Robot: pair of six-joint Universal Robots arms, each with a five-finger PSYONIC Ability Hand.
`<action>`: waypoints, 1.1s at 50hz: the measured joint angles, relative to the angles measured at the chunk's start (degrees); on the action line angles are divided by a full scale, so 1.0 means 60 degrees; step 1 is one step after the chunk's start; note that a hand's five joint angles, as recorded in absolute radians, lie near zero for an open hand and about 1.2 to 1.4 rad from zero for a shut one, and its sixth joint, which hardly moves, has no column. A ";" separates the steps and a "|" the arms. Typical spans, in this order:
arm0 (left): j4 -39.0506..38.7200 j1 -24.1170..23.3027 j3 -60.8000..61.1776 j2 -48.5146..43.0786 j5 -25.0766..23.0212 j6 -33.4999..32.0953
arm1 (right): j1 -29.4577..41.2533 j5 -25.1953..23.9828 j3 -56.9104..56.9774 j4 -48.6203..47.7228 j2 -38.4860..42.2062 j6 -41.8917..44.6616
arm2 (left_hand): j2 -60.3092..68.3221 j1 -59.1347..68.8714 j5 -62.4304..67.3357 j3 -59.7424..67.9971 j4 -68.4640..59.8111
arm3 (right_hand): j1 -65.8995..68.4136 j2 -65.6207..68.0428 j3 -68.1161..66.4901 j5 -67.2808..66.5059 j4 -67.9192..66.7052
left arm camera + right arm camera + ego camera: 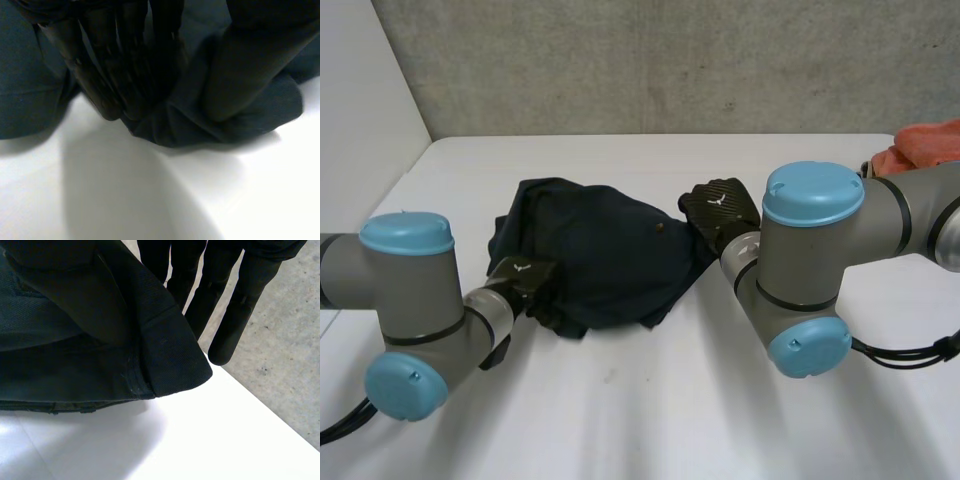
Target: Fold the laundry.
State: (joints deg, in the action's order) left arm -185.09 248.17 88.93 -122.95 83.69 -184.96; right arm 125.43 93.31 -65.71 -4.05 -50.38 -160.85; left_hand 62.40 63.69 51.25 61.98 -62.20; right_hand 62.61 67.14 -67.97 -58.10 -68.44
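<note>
A dark navy garment point(610, 250) lies bunched in the middle of the white table point(650, 400). My left hand point(525, 275) is at its near left edge. In the left wrist view the fingers point(105, 80) and the thumb point(250, 65) pinch a fold of the cloth point(190, 125) down at the table. My right hand point(720, 208) is at the garment's right edge. In the right wrist view a hemmed corner of the cloth point(170, 355) is held against its straight fingers point(227, 305), a little above the table.
An orange-red cloth point(930, 145) lies at the table's back right corner, behind my right arm. A grey concrete wall point(670, 60) runs along the table's far edge. White tabletop spreads in front of the garment.
</note>
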 measured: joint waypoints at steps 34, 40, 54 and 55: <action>0.3247 0.0610 -0.5194 0.5961 0.0133 -0.2782 | -0.1674 -0.1252 0.3461 0.3888 -0.4683 0.2169 | 0.1028 0.0255 0.0967 0.1011 -0.1046 | -0.0007 0.0000 -0.0002 -0.0001 -0.0032; 0.2550 0.0641 -0.6825 0.5419 0.0315 -0.2777 | -0.1786 -0.1166 0.4299 0.3326 -0.4561 0.1846 | 0.1029 0.0315 0.1018 0.1011 -0.1048 | -0.0007 0.0000 -0.0002 -0.0001 -0.0032; 0.1267 0.0456 -0.7797 0.1651 -0.0492 -0.2377 | -0.1770 -0.0638 0.3655 0.1339 -0.2015 0.0986 | 0.1033 0.0352 0.1086 0.1011 -0.1053 | -0.0007 0.0000 -0.0002 -0.0052 -0.0032; 0.1145 0.0438 -0.7814 0.1334 -0.0491 -0.2371 | -0.1773 -0.0596 0.3627 0.1264 -0.1875 0.0963 | 0.1033 0.0352 0.1086 0.1011 -0.1053 | -0.0007 0.0000 -0.0002 -0.0054 -0.0032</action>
State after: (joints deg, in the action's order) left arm -178.22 250.79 42.05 -114.95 80.74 -199.19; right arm 114.80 89.74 -43.95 3.53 -61.63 -155.08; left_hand 68.60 65.80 57.77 68.04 -68.52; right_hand 62.57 67.14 -67.98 -58.42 -68.63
